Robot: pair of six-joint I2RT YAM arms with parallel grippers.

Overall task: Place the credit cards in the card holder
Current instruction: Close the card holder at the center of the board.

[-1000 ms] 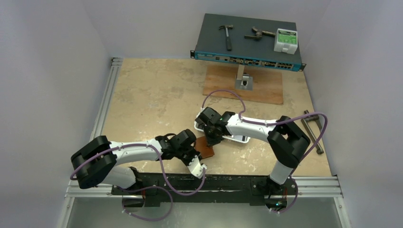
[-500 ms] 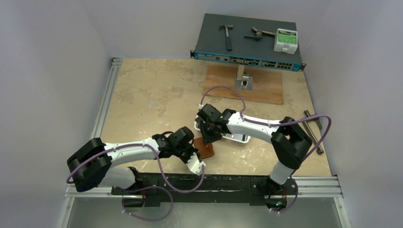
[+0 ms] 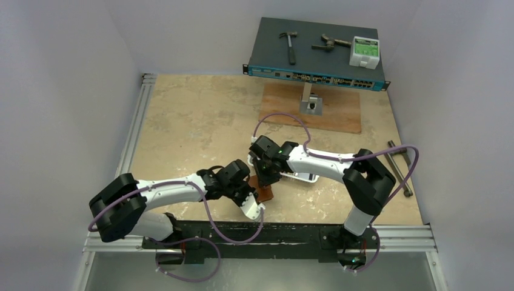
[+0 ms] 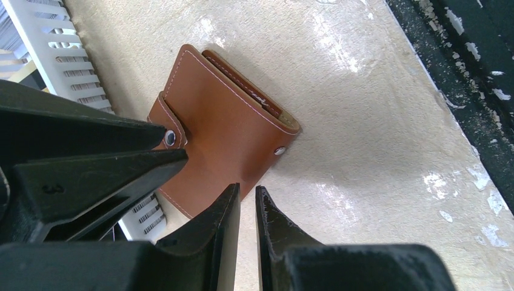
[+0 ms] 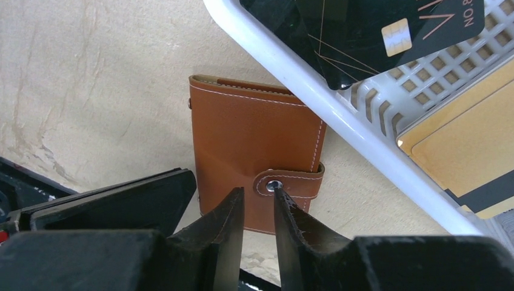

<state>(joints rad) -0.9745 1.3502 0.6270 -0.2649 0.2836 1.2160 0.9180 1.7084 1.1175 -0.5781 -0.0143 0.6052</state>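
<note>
We see a tan table point(image 3: 194, 121) from above. Two white-and-black robot arms reach in from the near edge and meet close together near its front middle.

Between them lies the card holder point(image 4: 224, 127), a brown leather wallet with pale stitching. It is folded shut and lies flat on the table, with its snap tab point(image 5: 291, 182) wrapped over one edge. It sits just beside the rim of a white slotted tray point(image 5: 285, 66).

In the tray we see a black credit card point(image 5: 357, 30) with a gold chip, and next to it a gold credit card point(image 5: 460, 139). Neither card is in the wallet.

The left gripper point(image 4: 247, 197) hangs at the holder's edge on the side away from the tray. Its jaws stand a thin slit apart with bare table showing between them, and they grasp nothing.

The right gripper point(image 5: 257, 200) hovers over the tab end with its jaws a little apart. One fingertip is right at the metal snap. From this angle we cannot tell whether it touches the tab, and nothing appears to be pinched.

A dark network switch point(image 3: 315, 51) sits at the far edge of the table.
</note>
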